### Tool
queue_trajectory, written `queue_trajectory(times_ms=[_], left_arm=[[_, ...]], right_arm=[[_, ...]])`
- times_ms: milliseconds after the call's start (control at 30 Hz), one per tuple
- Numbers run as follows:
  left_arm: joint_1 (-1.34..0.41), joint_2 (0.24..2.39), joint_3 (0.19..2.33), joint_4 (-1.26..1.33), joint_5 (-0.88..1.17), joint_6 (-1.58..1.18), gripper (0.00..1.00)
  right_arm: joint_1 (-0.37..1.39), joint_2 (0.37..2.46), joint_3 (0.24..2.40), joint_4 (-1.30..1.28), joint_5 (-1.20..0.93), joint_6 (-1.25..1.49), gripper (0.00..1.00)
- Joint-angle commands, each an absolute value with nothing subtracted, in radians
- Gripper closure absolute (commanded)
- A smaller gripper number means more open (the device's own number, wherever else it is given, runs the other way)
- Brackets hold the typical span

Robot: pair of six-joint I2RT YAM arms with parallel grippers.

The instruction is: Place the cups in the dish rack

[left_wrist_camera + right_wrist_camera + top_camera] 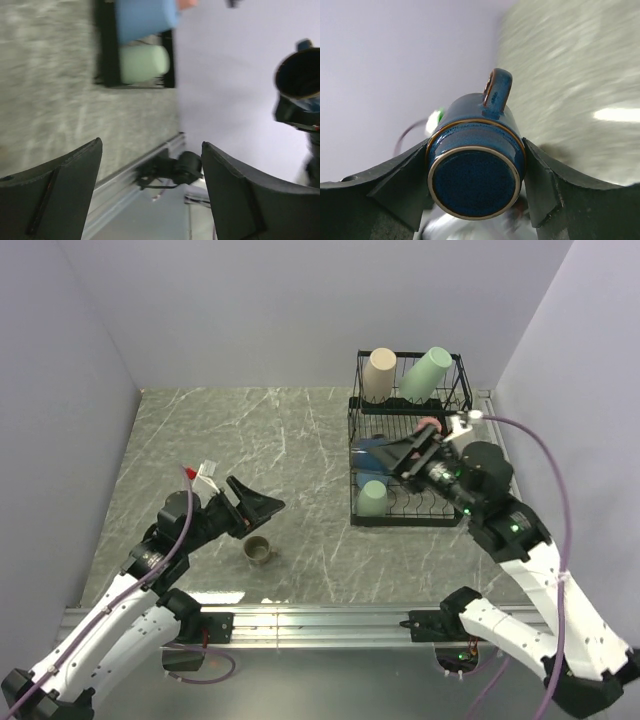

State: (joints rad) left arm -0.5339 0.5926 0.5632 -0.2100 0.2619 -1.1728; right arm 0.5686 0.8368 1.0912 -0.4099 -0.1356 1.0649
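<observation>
The right gripper (405,455) is clamped on the dark navy mug (475,170) — handle at 12 o'clock in the wrist view — over the dish rack (462,390), which sits at 2 o'clock on the table (280,440). The left gripper (262,505) gapes wide and empty; the olive-tan mug (258,550) stands near it, at its 6 o'clock.

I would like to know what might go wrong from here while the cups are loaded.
1. The right gripper holds the navy mug by its rounded glazed sides, so it may slip or twist.
2. The lower tier of the dish rack holds a blue cup and a pale green cup beside that gripper; lowering the mug may knock them.
</observation>
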Motion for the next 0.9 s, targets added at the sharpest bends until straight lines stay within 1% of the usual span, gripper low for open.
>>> queue_trajectory(times_ms=[0,67,233,300,433,667,867], left_arm=[[-0.525,0.613,0.659,-0.451,0.143,-1.048,0.16],[-0.523,0.667,0.707,-0.559,0.108,-1.004,0.17],[-0.523,0.782,0.762,-0.658,0.064,-0.934,0.21],[-0.523,0.808,0.779,-0.675,0.064,-0.914,0.22],[-0.523,0.874,0.795,-0.712,0.063,-0.893,0.26],[-0.523,0.885,0.796,-0.721,0.055,-0.884,0.27],[-0.523,0.877,0.779,-0.723,0.049,-0.887,0.27]], right_arm=[[0.463,0.810,1.181,-0.634,-0.085,0.925,1.00],[0.421,0.833,1.206,-0.737,-0.010,0.861,1.00],[0.336,0.975,1.256,-0.836,0.076,0.779,1.00],[0.313,1.047,1.287,-0.871,0.154,0.766,1.00],[0.270,1.130,1.278,-0.851,0.234,0.753,1.00],[0.224,1.304,1.299,-0.850,0.377,0.736,1.00],[0.183,1.449,1.307,-0.819,0.370,0.745,1.00]])
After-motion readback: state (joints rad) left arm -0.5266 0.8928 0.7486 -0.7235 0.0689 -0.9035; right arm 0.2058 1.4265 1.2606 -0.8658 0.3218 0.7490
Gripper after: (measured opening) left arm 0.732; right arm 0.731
